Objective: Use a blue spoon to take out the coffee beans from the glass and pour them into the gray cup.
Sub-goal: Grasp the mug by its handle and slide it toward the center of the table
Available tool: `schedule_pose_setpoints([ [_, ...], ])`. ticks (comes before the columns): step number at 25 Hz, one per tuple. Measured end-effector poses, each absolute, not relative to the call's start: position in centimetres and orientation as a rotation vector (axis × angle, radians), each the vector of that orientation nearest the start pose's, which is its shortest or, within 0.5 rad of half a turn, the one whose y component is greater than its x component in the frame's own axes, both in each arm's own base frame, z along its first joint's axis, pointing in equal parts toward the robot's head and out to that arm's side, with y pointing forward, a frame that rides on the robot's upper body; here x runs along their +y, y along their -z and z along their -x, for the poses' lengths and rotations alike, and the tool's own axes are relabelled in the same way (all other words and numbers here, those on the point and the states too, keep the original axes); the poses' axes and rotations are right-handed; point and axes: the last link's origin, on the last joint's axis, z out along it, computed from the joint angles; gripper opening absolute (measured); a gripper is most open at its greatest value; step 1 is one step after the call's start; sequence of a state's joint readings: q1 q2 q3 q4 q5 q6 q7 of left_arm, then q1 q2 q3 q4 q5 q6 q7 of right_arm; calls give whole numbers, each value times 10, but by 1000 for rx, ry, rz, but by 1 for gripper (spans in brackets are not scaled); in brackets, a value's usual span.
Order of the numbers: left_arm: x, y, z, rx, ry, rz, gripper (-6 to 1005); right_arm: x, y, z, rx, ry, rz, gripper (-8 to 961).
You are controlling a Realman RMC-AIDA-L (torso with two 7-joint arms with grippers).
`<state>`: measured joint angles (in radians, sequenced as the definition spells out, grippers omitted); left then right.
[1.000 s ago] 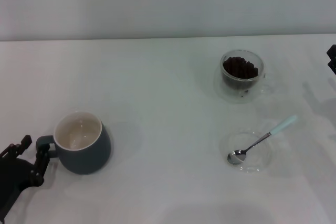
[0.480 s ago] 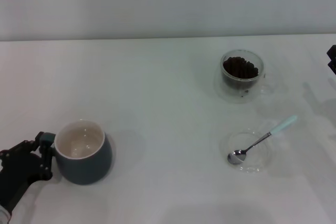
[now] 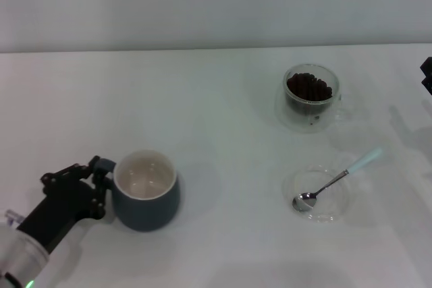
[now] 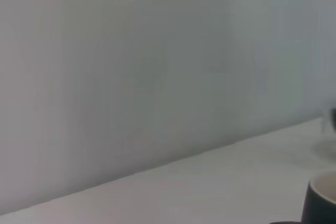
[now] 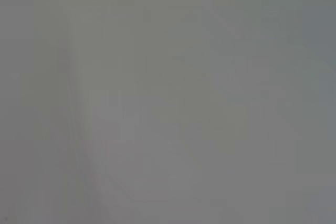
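The gray cup (image 3: 147, 200) stands upright at the front left of the table, cream inside and with nothing in it. My left gripper (image 3: 98, 179) is shut on its handle, on the cup's left side. A sliver of the cup's rim (image 4: 321, 199) shows in the left wrist view. The glass (image 3: 311, 114) stands at the back right with a heap of coffee beans (image 3: 309, 87) inside. The blue spoon (image 3: 335, 180) lies in front of it, its bowl on a clear saucer (image 3: 328, 212) and its pale handle pointing back right. Only a dark bit of my right gripper (image 3: 426, 75) shows at the right edge.
The white table (image 3: 216, 112) runs back to a plain grey wall (image 3: 216, 5). The right wrist view shows only a blank grey surface.
My left gripper has closed on the gray cup's handle and dragged the cup to the right and slightly toward the front. The glass, spoon and right arm have not moved.
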<state>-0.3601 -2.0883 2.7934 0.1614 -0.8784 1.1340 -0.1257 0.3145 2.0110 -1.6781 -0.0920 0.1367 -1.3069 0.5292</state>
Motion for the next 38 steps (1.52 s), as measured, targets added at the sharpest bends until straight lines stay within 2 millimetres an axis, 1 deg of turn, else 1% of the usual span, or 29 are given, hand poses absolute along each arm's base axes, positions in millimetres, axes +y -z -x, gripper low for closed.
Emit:
schedule_pose_setpoints([
  [5,279,97,311,-428,572,2118,106,291,-33,-372,683,-861,1547,780],
  [9,284,102,303,-422,581,2136,106,292,-34,-371,681,-862,1549,780],
  [13,286,105,300,-431,574,2147,106,292,-34,-371,673,-858,1550,780],
  [17,288,109,302,-448,545,2159,107,294,-36,-371,649,-843,1545,780],
  [21,286,111,301,-458,545,2162,94,295,-37,-371,644,-840,1545,780],
  [26,284,111,303,-468,541,2159,109,293,-37,-372,646,-838,1541,779],
  [33,274,109,311,-506,545,2130,237,290,-36,-372,652,-841,1545,779],
  [37,265,104,314,-516,578,2099,310,290,-35,-373,662,-845,1545,779],
  [38,262,103,316,-519,588,2089,352,289,-34,-373,675,-852,1542,779],
])
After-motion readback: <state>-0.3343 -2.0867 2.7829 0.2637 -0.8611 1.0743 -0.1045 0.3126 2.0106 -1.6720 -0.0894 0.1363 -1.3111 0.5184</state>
